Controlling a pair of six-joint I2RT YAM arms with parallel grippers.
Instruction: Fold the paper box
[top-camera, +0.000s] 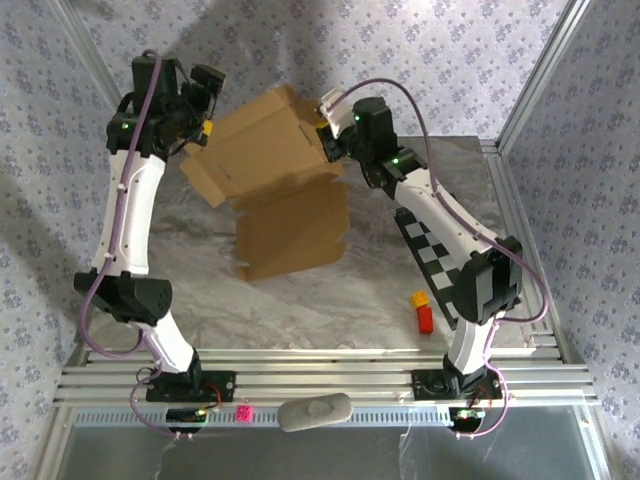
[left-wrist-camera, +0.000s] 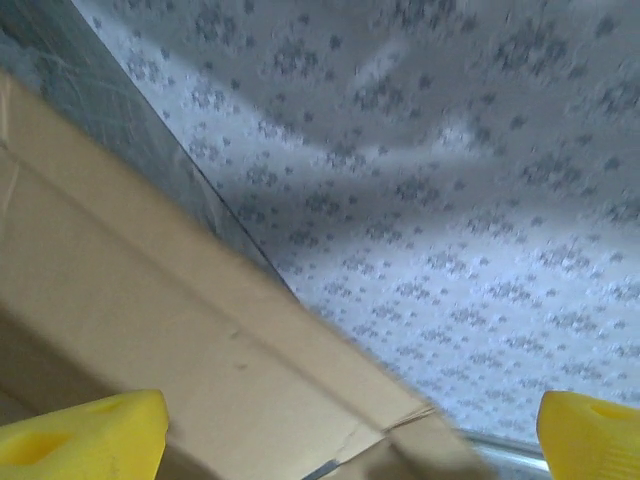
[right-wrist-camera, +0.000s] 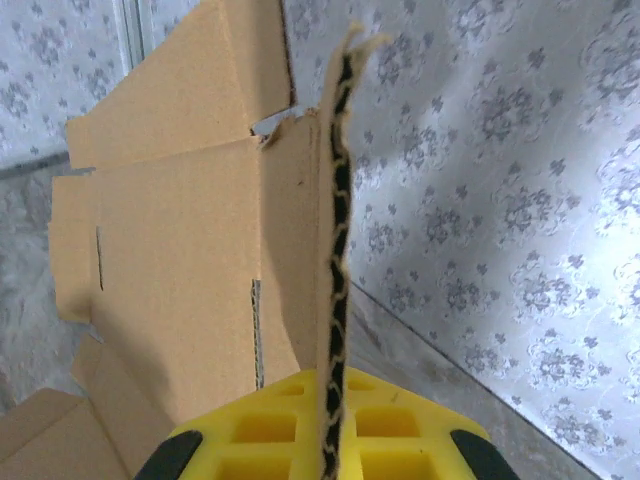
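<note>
While the paper box (top-camera: 285, 200) rests on the table (top-camera: 300, 310) with its far half raised, I see my right gripper (right-wrist-camera: 332, 415) clamped on its far flap edge and my left gripper (left-wrist-camera: 350, 430) spread wide beside its left flap.

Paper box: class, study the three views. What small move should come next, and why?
Probably bring the wide-open left gripper to the left edge of the paper box. The right gripper is shut on a flap edge of the box, which sits tilted, partly raised off the table; a second grip would likely steady it for folding.
</note>
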